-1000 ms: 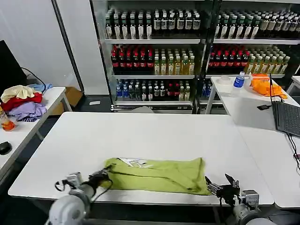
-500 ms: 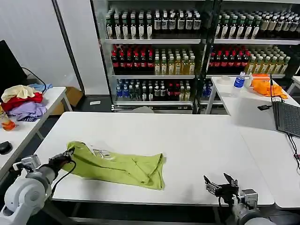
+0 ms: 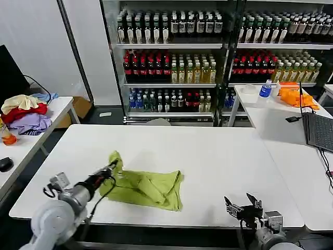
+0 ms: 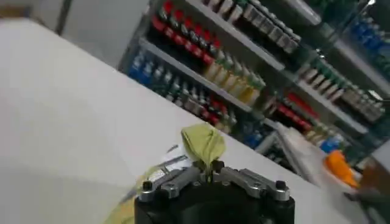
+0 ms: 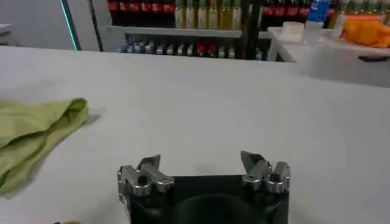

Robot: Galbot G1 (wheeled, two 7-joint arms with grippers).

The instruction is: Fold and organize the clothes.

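The lime T-shirt (image 3: pixel 145 187) lies bunched in the lower middle of the head view on the white table (image 3: pixel 208 151), with one corner lifted into a peak at its left end. The worry is that pinch: the left gripper (image 3: pixel 112 167) has only a small tuft between its fingers, and I reckon a quick pull could slip it free, or drag the whole shirt into a worse heap instead of a clean fold. The left arm reaches in raised from the lower left, stretched toward the centre, its jaws closed narrow on that corner. The right gripper (image 3: pixel 242 204) waits at the lower right edge, well apart from the shirt, jaws spread wide and holding nothing.
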